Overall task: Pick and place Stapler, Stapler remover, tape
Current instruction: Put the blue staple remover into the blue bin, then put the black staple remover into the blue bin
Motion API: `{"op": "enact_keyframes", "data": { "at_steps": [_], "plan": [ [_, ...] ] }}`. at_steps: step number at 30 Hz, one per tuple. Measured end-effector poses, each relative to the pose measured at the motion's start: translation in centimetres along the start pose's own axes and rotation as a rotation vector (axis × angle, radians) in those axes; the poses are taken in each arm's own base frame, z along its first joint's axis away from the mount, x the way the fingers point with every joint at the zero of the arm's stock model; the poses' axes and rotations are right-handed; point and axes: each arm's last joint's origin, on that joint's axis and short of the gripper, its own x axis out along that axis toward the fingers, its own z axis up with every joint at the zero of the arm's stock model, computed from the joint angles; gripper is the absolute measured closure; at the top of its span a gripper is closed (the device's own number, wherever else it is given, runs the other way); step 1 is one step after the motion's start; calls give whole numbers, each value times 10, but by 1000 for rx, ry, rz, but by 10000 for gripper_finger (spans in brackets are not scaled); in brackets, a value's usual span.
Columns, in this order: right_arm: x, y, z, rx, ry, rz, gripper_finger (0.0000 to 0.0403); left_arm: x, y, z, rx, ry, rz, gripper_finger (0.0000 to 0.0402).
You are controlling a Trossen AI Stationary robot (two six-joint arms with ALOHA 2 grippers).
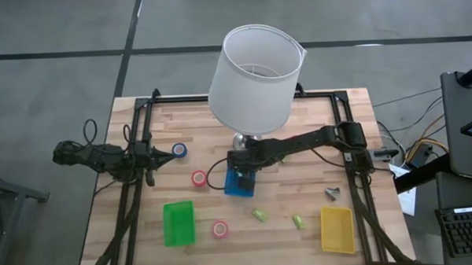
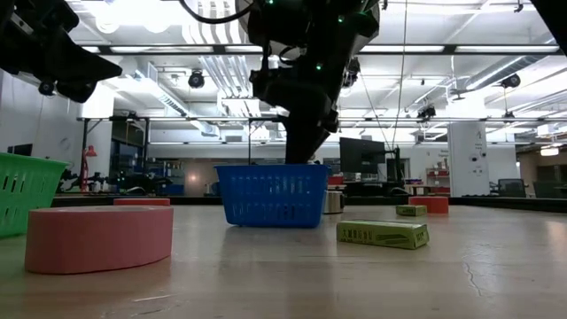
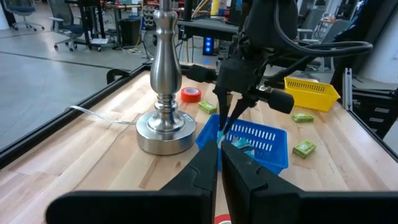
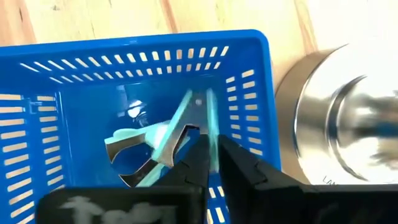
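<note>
My right gripper (image 4: 211,155) reaches down into the blue bin (image 1: 239,183) next to the lamp base and is shut on a teal stapler remover (image 4: 165,140). It shows above the bin in the low view (image 2: 301,133) too. My left gripper (image 3: 219,165) is shut and empty, at the table's left beside the blue tape roll (image 1: 179,151). Three red tape rolls (image 1: 199,179) (image 1: 220,228) lie flat on the table. The nearest one shows in the low view (image 2: 97,237). My right gripper pinches one teal arm of the stapler remover (image 4: 212,134) between its two fingers, coming from above and pointing down. The remover lies spread inside the blue bin, metal claws (image 4: 127,152) away from the fingers. Whether it rests on the bin floor I cannot tell.
A lamp with a white shade (image 1: 254,77) and steel base (image 3: 163,127) stands mid-table just behind the blue bin. A green bin (image 1: 178,223) and a yellow bin (image 1: 336,229) sit near the front edge. Two small green boxes (image 1: 259,215) (image 1: 298,221) and a grey metal piece (image 1: 333,194) lie between them.
</note>
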Motion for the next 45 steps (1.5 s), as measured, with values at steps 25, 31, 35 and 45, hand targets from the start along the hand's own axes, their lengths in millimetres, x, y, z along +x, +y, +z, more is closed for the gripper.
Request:
{"op": "enact_keyframes", "data": {
  "at_steps": [25, 31, 35, 45],
  "plan": [
    [-120, 13, -61, 62, 61, 109, 272, 0, 0, 0, 0, 0, 0, 378],
    [-141, -4, -108, 211, 42, 116, 284, 0, 0, 0, 1, 1, 1, 378],
    [-150, -19, -140, 331, 50, 148, 289, 0, 0, 0, 1, 1, 0, 378],
    [-143, -46, -210, 641, 277, 289, 300, 0, 0, 0, 1, 1, 0, 378]
  ]
}}
